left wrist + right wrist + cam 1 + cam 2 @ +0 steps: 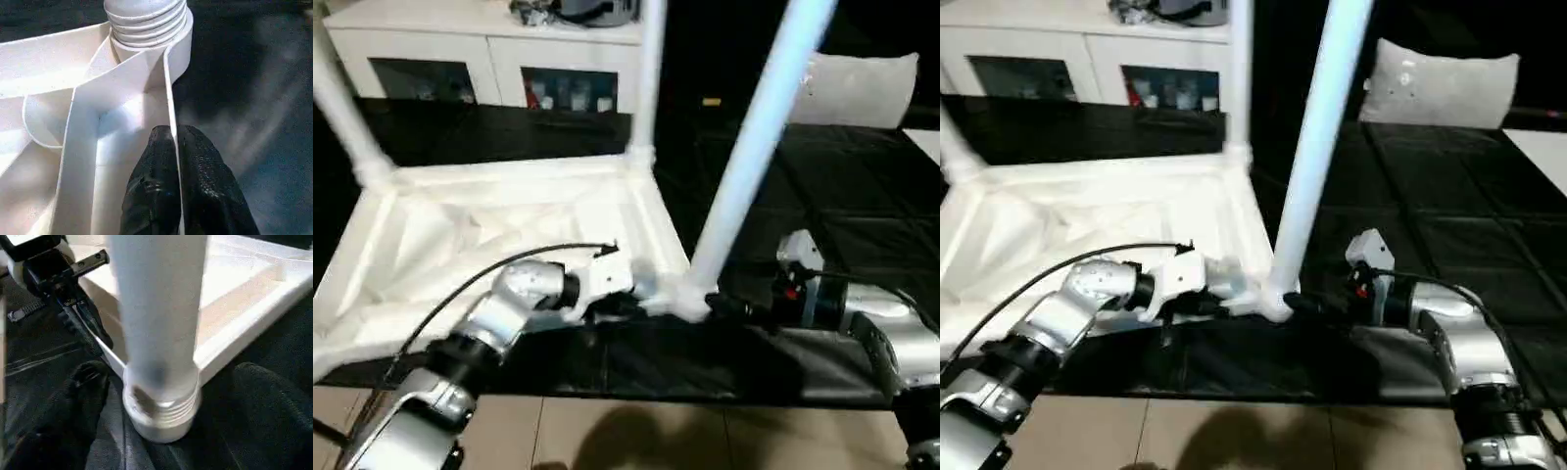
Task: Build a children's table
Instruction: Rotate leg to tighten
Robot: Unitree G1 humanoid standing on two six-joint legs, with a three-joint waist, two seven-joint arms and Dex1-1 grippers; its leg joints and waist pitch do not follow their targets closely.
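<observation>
The table top (499, 230) lies underside-up, near leg (759, 147) rising (tilted); left jaws pinch its rim, right jaws gape.

We see the left gripper (172, 147) pinched closed, the right gripper (161, 406) spread wide, both forearms reaching inward.

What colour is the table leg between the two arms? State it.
White, like the table top; the leg shows best in the right wrist view.
</observation>
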